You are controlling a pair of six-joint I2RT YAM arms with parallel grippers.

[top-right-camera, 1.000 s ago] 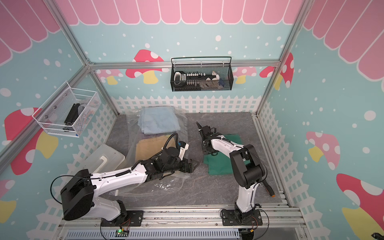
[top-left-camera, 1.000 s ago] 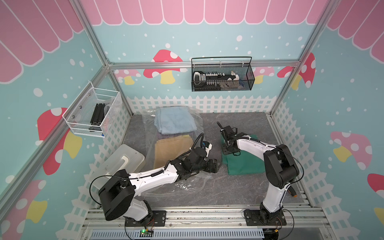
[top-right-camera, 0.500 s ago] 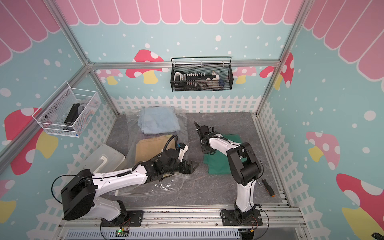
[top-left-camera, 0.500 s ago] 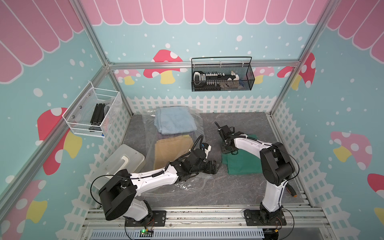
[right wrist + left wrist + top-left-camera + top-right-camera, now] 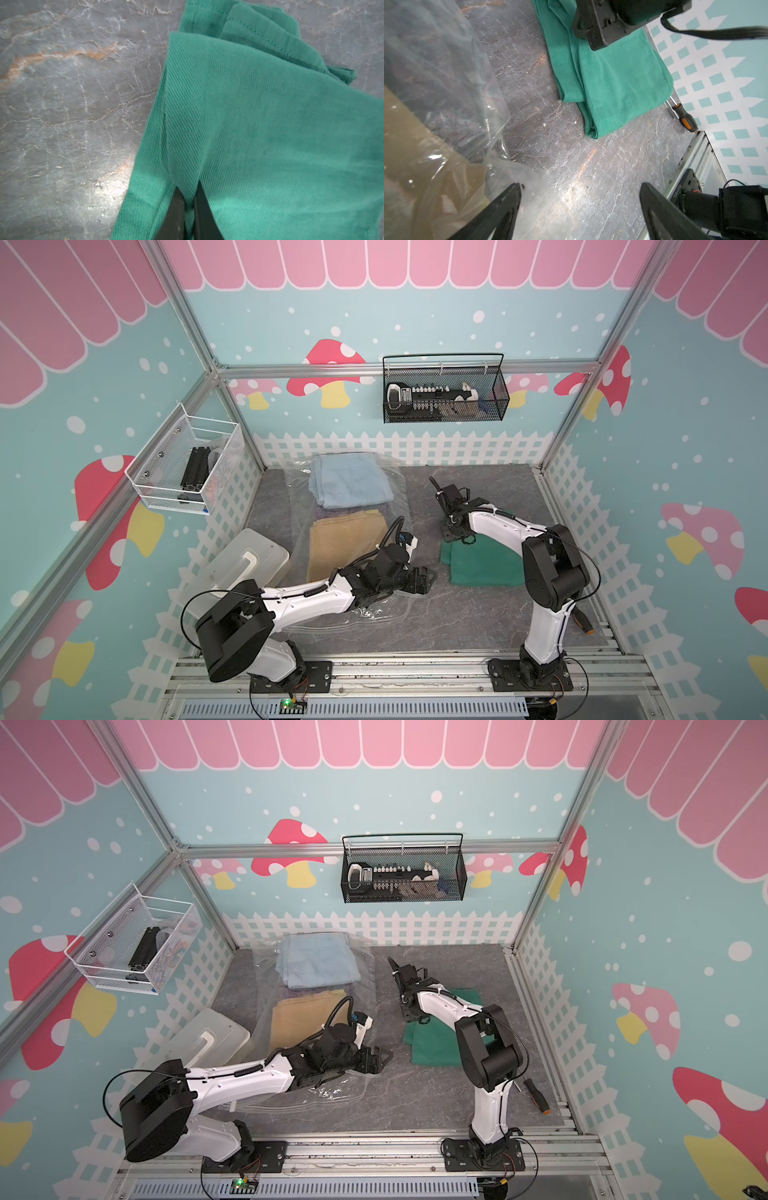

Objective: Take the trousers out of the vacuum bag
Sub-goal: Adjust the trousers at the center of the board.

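Right end effector pinching green trousers fold, tabletop level.

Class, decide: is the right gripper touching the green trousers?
Touching. In the right wrist view the right gripper is shut, its fingers pinching a fold of the green trousers.

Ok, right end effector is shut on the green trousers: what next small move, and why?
Probably lift the right end effector slightly and draw the green trousers away from the vacuum bag. Its jaws pinch a fold of the cloth, which lies outside the bag, and that would clear room for the open left end effector at the bag's edge.
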